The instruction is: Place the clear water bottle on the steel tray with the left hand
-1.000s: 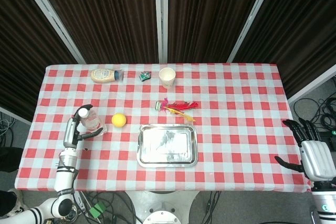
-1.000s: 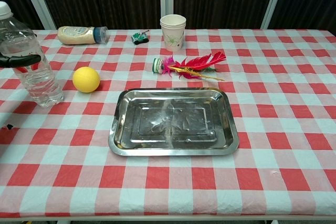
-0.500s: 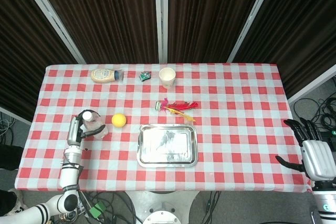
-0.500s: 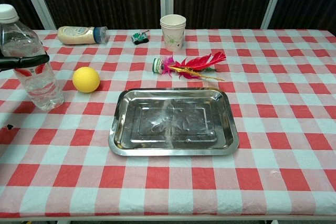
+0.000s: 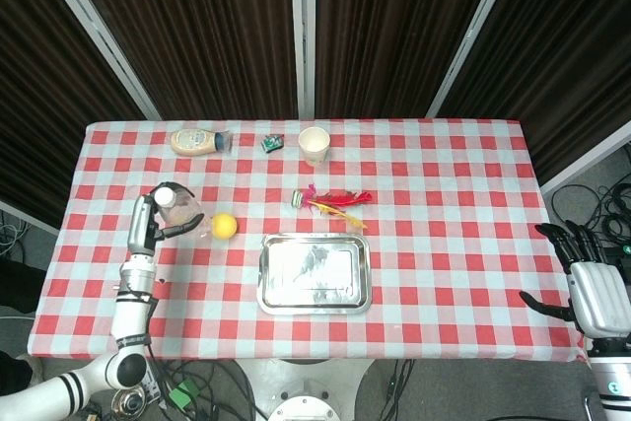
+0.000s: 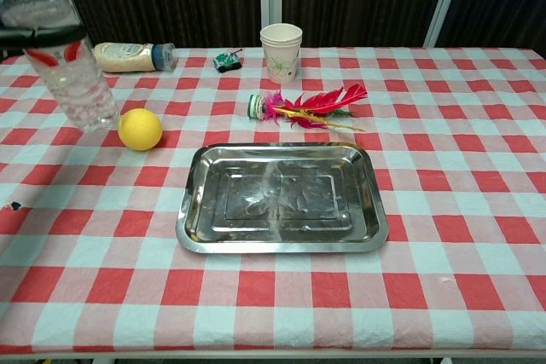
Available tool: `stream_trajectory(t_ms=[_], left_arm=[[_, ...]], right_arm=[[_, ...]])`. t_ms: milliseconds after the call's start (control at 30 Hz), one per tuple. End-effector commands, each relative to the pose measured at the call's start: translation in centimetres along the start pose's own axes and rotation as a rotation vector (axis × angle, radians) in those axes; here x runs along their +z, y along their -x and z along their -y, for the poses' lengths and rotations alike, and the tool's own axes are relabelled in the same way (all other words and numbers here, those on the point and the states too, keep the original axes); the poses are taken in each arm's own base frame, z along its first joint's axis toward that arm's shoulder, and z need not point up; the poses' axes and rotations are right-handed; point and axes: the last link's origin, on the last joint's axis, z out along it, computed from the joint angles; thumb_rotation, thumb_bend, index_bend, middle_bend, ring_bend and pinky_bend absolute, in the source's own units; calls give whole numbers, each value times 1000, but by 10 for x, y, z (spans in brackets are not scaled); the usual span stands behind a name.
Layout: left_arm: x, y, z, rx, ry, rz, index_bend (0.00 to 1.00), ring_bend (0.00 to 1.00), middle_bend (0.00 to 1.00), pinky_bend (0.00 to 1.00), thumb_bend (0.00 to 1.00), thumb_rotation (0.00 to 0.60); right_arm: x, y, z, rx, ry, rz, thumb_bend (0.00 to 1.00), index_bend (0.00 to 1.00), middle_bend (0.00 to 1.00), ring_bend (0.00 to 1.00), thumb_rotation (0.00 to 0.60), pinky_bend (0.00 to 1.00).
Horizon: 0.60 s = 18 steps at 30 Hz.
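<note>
The clear water bottle [image 5: 178, 209] [image 6: 70, 66] with a red-marked label hangs upright above the cloth at the table's left side, its cap cut off by the top of the chest view. My left hand [image 5: 148, 224] grips it, a dark finger [image 6: 30, 37] wrapped across its upper body. The steel tray [image 5: 314, 272] [image 6: 281, 197] lies bare at the front middle of the table, to the right of the bottle. My right hand [image 5: 590, 288] hangs off the table's right edge with its fingers spread, holding nothing.
A yellow ball [image 5: 224, 226] [image 6: 140, 129] sits just right of the bottle, between it and the tray. A feathered shuttlecock [image 6: 300, 106] lies behind the tray. A paper cup [image 6: 281, 52], a small toy [image 6: 226, 60] and a lying sauce bottle [image 6: 132, 56] line the far edge.
My left hand has lifted the bottle off the cloth and carried it up and slightly right. The right hand has stayed where it was.
</note>
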Motion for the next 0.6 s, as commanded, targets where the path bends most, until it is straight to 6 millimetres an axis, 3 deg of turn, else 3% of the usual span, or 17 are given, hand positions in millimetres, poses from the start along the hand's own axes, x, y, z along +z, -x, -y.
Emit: stream_trajectory(t_ms=[33,167,267,367,500,533,600], left_arm=[[6,-6,-32,42,62,-13,544,449,578,499,180,600],[-8,-16,4,48,-67,-33,545,452,581,501,182,600],[-6,-20,14,61,-77,-35,546,453,582,501,187,600],[9,-18,-21,78,50,-27,548,453,585,501,187,600],[25,-16,-86,79,233,-25,549,454,585,501,187,600],[25,-17,-94,69,248,-28,549,456,586,502,188,600],[20,-21,-87,75,213,-33,549,461,587,505,187,600]], right_arm=[[0,1,0,-1,1,3,44,151,140,0,600,44],[1,3,-1,-2,5,13,44,151,139,0,600,44],[2,3,-2,-2,7,16,45,151,140,0,600,44],[2,3,-1,-1,5,16,44,151,140,0,600,44],[2,2,-1,1,5,12,44,151,140,0,600,44],[2,2,-1,1,6,11,44,151,140,0,600,44],[2,2,-2,1,7,14,45,151,140,0,600,44]])
